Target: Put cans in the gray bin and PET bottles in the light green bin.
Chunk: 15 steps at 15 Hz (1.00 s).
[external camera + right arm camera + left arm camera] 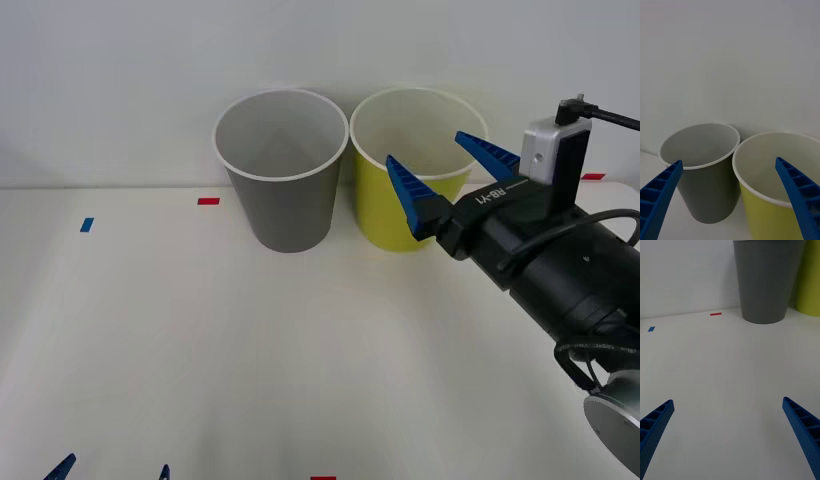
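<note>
**Right gripper spread empty at the green bin's mouth**

Your right gripper [452, 172] is up in the air just in front of the light green bin [385, 215], blue fingers spread wide with nothing between them. From the right wrist view you're looking down into both mouths: the gray bin [709, 195] and the light green one stand side by side, rims nearly touching, against the white wall. What shows of both interiors looks pale and bare, but their floors are hidden from here, so you can't tell what has gone in.

Your left gripper [110, 470] sits low at the near edge of the tabletop [200, 340], fingers apart as well, holding nothing, well short of the gray bin.

No can or bottle lies on the tabletop in these views, so by my read the sorting is either done or waiting on the next item.

Now the hazards. That right gripper is close to the green rim; swing the arm down or sideways carelessly and a finger could clip the rim, tip the bin or nudge it into its gray neighbour. With the bins this tight together, any release near the shared edge could land in the wrong one.
</note>
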### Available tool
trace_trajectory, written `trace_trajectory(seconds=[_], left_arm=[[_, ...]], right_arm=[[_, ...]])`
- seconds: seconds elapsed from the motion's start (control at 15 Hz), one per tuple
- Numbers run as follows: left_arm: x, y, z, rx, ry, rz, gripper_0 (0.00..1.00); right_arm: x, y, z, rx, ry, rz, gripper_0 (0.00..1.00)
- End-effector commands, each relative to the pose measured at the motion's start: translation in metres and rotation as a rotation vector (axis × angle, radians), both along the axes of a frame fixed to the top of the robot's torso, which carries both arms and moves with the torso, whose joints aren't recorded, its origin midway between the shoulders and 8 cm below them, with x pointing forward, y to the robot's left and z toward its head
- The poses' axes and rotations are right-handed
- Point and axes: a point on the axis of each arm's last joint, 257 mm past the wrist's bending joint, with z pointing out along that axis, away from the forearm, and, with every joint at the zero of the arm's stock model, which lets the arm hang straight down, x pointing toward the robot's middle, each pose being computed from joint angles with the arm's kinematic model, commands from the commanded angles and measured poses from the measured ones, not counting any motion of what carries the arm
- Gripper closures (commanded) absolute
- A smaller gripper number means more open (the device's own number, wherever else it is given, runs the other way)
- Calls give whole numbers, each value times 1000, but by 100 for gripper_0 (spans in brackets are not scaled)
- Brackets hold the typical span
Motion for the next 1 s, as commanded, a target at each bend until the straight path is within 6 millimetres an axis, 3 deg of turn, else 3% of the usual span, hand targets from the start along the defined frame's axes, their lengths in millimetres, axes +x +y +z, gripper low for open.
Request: trace_trajectory(seconds=[0.07, 0.53, 0.8, 1.0], left_arm=[[0, 0, 0, 0, 0, 0, 0], [0, 0, 0, 0, 0, 0, 0], [0, 0, 0, 0, 0, 0, 0], [0, 0, 0, 0, 0, 0, 0]], right_arm=[[-3, -17, -13, 15, 14, -82, 16], [-13, -66, -62, 45, 109, -259, 10], [-22, -99, -109, 32, 82, -315, 9], [-53, -133, -151, 31, 104, -376, 8]])
